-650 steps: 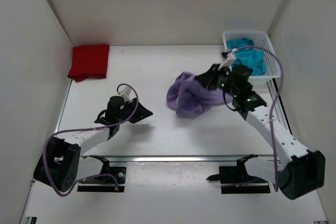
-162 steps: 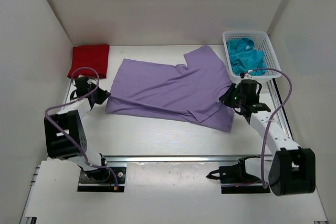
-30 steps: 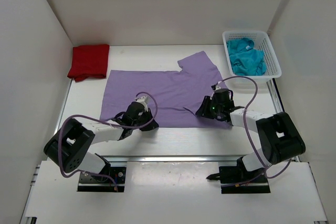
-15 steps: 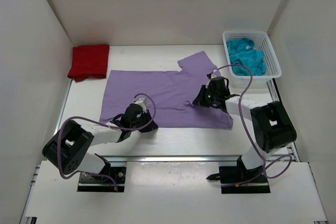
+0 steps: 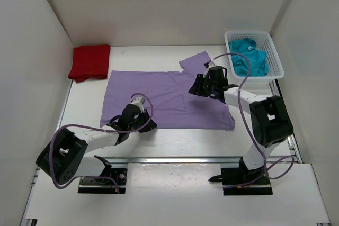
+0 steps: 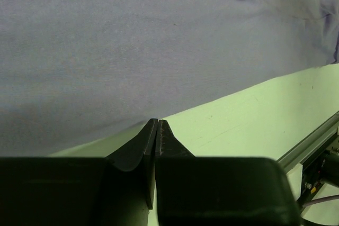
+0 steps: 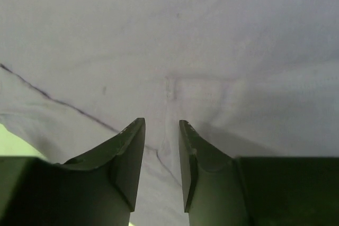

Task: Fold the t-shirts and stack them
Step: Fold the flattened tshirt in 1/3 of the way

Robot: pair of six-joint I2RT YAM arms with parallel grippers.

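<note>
Left pincer: fingers pressed together, tips at the near hem of the purple t-shirt; cannot tell whether cloth is caught. Shirt lies flat on the worktop ahead of it. Right pincer: slightly spread, narrow gap, shirt fabric directly beneath.

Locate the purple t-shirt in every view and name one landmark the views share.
Top external: the purple t-shirt is spread flat mid-table.
Left wrist: the purple t-shirt fills the upper frame, with its hem slanting across.
Right wrist: the purple t-shirt fills nearly everything.
Shared landmark: bare table bordering the shirt's edge.
</note>
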